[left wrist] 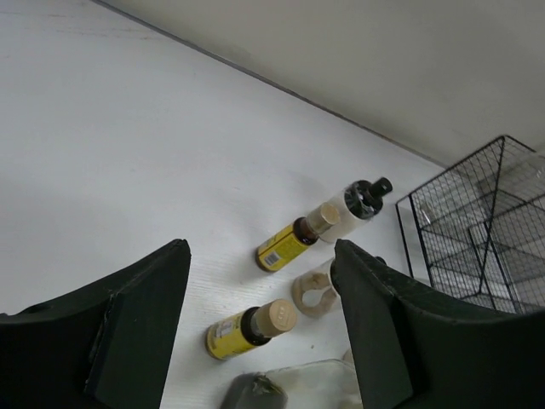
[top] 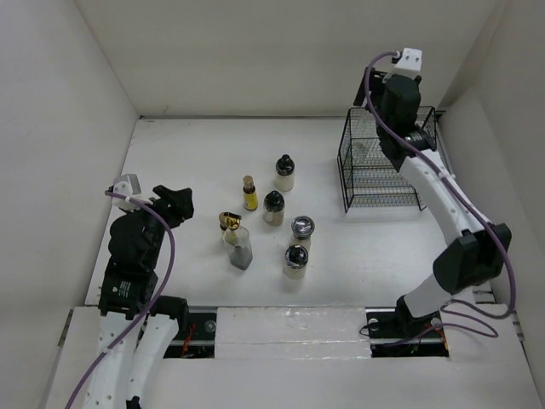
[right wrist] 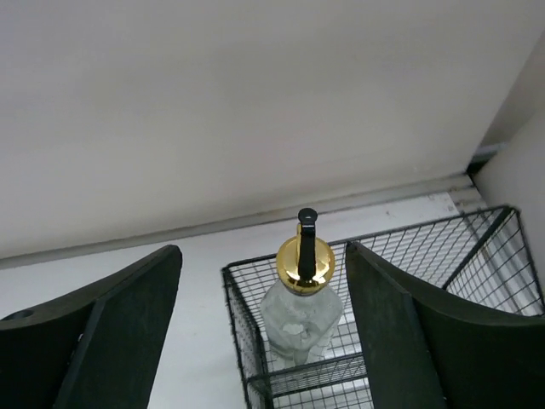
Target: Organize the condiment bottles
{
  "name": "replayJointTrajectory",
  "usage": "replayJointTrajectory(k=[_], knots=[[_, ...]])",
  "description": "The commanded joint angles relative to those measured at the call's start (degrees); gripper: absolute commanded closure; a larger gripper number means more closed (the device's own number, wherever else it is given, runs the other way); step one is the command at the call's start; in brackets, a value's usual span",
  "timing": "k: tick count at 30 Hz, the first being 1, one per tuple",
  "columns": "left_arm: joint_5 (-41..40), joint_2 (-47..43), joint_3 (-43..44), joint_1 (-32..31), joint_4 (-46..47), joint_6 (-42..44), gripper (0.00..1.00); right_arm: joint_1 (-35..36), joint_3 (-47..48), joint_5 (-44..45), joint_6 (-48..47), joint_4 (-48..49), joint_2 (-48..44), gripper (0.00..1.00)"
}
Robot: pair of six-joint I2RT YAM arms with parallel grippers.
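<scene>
From my seat the white table (top: 170, 162) fills the top view, with the black wire basket (top: 358, 183) at its far right corner. My right gripper (right wrist: 262, 249) hangs over that basket with its fingers spread wide and nothing in them. Between them but clear of both, a clear cruet (right wrist: 300, 319) stands inside the basket, long axis vertical, gold spout and black tip pointing straight up.

My left gripper (left wrist: 260, 247) sits raised at the left of the table, parted about halfway and empty, facing the cluster at mid-table. There I see a second cruet (top: 232, 232) upright, its gold spout at the far end. Right of it stand the cream jars: two black-lidded (top: 284, 175) farthest back, two silvery-lidded (top: 302, 228) (top: 295, 260) nearer me. A yellow bottle (top: 249, 196) stands between, tan cap up.
</scene>
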Motion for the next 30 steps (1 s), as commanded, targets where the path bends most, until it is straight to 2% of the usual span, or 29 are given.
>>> replayJointTrajectory(k=[1,3,4,5,6,7,8,9,10,11,13,14,16,17,18,19,21,25,30], knots=[[-9.9,-0.5,1.3,-0.2,-1.1,-5.1,0.35,1.7,3.2,-12.1,-5.3,-0.3,-10.1,0.18],[-12.5,-1.0,1.8,-0.2,-1.6,-6.7,0.36,5.1,-1.6,-19.9,-6.9,-0.3,-16.4,0.3],[-13.5,-1.0,2.3,-0.2,-2.5,-7.3,0.38,6.4,-4.1,-24.3,-7.4,0.3,-18.6,0.66],[-14.1,-1.0,2.3,-0.2,-2.5,-7.3,0.38,7.7,-7.0,-33.7,-7.4,1.2,-20.6,0.87],[-14.1,-1.0,2.3,-0.2,-3.0,-7.3,0.39,10.8,-10.2,-38.5,-7.4,4.1,-22.5,0.97],[-14.1,-1.0,2.3,-0.2,-3.0,-7.3,0.39,12.6,-17.3,-42.8,-6.9,6.4,-26.1,1.0],[-12.7,-1.0,2.3,-0.2,-2.5,-6.7,0.43,14.7,-20.9,-48.3,-6.0,8.7,-27.7,1.0],[-12.0,-1.0,2.3,-0.2,-2.5,-6.7,0.45,19.2,-27.2,-49.8,-5.5,13.1,-30.2,0.93],[-12.0,-1.0,2.3,-0.2,-2.5,-6.7,0.48,21.4,-29.5,-50.5,-5.5,14.0,-31.1,0.93],[-12.0,-1.0,2.3,-0.2,-2.5,-6.1,0.5,23.5,-31.0,-50.5,-6.2,14.0,-31.8,0.76],[-10.4,-0.5,2.3,-0.2,-1.9,-5.6,0.58,29.0,-34.6,-52.5,-8.3,14.0,-33.5,0.57],[-9.7,-0.5,1.8,-0.2,-1.9,-5.0,0.63,30.7,-35.4,-53.3,-9.7,14.0,-33.5,0.43],[-9.0,-1.0,1.8,-0.2,-1.2,-5.0,0.73,35.7,-36.2,-54.0,-12.1,12.8,-34.1,0.32],[-8.4,-1.0,1.8,0.3,-1.2,-4.5,0.84,37.2,-36.2,-52.4,-12.9,12.2,-32.4,0.28],[-8.4,-1.0,1.8,0.3,-1.2,-4.5,0.85,38.3,-36.2,-51.7,-12.9,11.4,-31.1,0.23],[-7.5,-0.5,1.8,0.3,-0.6,-4.5,0.85,39.3,-35.3,-51.1,-13.7,10.9,-29.5,0.22],[-6.7,-0.5,1.8,0.3,-0.6,-3.8,0.77,41.4,-33.4,-49.5,-14.3,10.9,-24.7,0.2],[-7.2,-1.1,1.3,0.3,-0.6,-3.8,0.55,43.6,-30.9,-48.2,-14.8,12.4,-18.8,0.19],[-6.0,-1.1,1.3,0.3,-0.1,-3.3,0.49,43.6,-30.4,-45.2,-14.3,18.0,-14.3,0.18]])
